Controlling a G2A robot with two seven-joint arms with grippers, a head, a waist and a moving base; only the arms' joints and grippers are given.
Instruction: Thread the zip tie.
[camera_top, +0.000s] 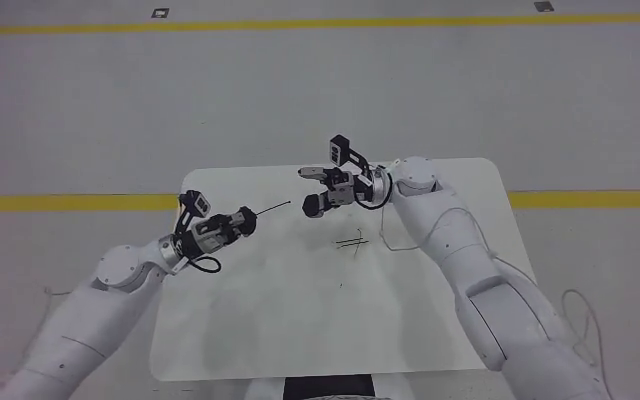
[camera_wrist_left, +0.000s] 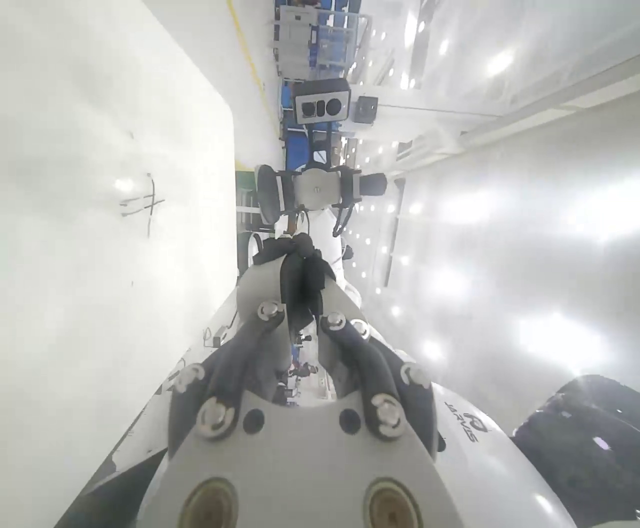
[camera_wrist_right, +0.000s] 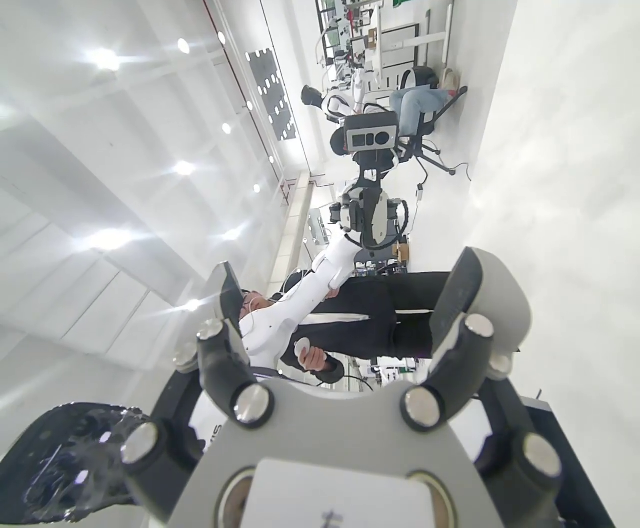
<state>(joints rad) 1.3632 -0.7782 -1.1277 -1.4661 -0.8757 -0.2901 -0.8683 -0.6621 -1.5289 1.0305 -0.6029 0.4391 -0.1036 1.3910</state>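
On my left, I see the left end effector (camera_top: 248, 219) pinched shut on a thin black plastic zip tie (camera_top: 272, 209), held over the white rectangular table (camera_top: 300, 330), its free end pointing toward the right end effector (camera_top: 308, 191). That one gapes wide, holding nothing. Loose black zip ties (camera_top: 352, 241) lie on the table nearby.

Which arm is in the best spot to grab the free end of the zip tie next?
Probably the right one. The right pincer is open and empty, and the zip tie held in the shut left pincer points its free tip toward it.
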